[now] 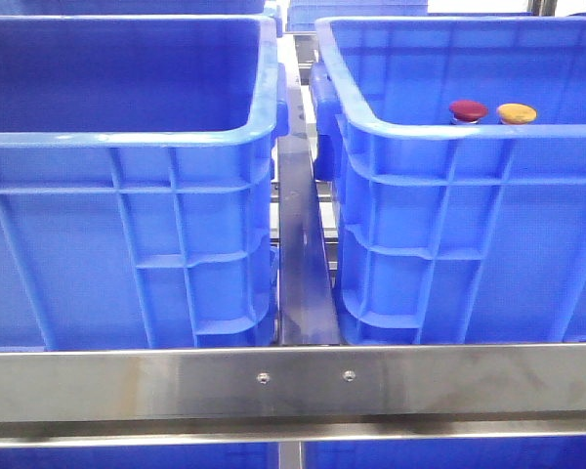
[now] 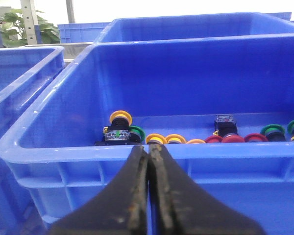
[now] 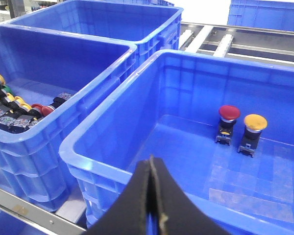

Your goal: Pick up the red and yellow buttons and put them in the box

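Note:
A red button [image 1: 468, 110] and a yellow button [image 1: 517, 113] stand upright side by side inside the right-hand blue box [image 1: 400, 128]. The right wrist view shows the red button [image 3: 229, 113] and the yellow button [image 3: 255, 122] on the floor of the box [image 3: 88, 156], towards its far wall. My right gripper [image 3: 151, 160] is shut and empty, just outside the box's near rim. My left gripper [image 2: 148, 148] is shut and empty too, in front of the near wall of the other crate [image 2: 63, 149]. Neither gripper shows in the front view.
The left crate [image 1: 127, 137] holds several loose buttons [image 2: 166, 138] in yellow, red and green, also seen as a buttons pile [image 3: 14, 115]. A steel rail [image 1: 293, 381] crosses in front of both crates, and a metal bar [image 1: 301, 254] fills the gap between them. More blue crates stand behind.

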